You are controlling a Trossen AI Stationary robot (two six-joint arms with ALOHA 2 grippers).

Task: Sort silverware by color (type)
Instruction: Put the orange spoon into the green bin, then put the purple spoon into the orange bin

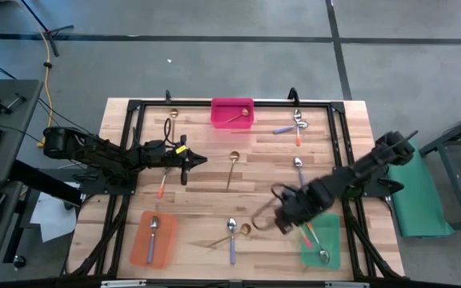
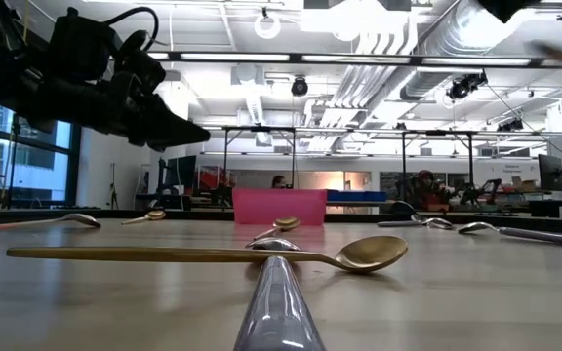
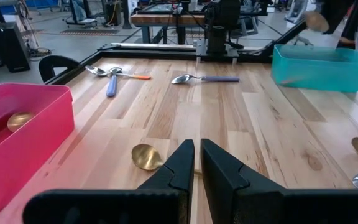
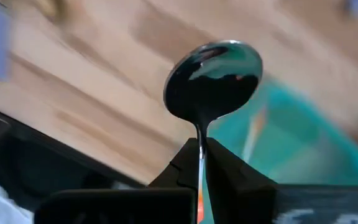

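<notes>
My right gripper (image 1: 274, 218) is shut on a spoon with a silver bowl (image 4: 213, 78), held in the air beside the green tray (image 1: 330, 250), which holds spoons. My left gripper (image 1: 192, 162) is shut and empty, raised above the table left of a gold spoon (image 1: 232, 168); that spoon's bowl (image 3: 145, 157) lies just ahead of its fingers. The pink tray (image 1: 232, 112) holds a gold spoon. The orange tray (image 1: 141, 248) holds a spoon. Loose spoons lie at the far right (image 1: 296, 124), at right centre (image 1: 298, 166) and at the near middle (image 1: 232, 232). My right gripper pinches the spoon's thin neck (image 4: 199, 138), just below the bowl, between its two fingers. The bowl sticks out past the fingertips. The spoon is lifted clear of the table. The handle is hidden behind the fingers, with a bit of orange showing between them.
A black frame (image 1: 134, 106) runs around the wooden table top. In the low view a gold spoon (image 2: 213, 255) and a purple-handled spoon (image 2: 276, 302) lie close to the near edge. There is a gold spoon between the pink tray and the near spoons.
</notes>
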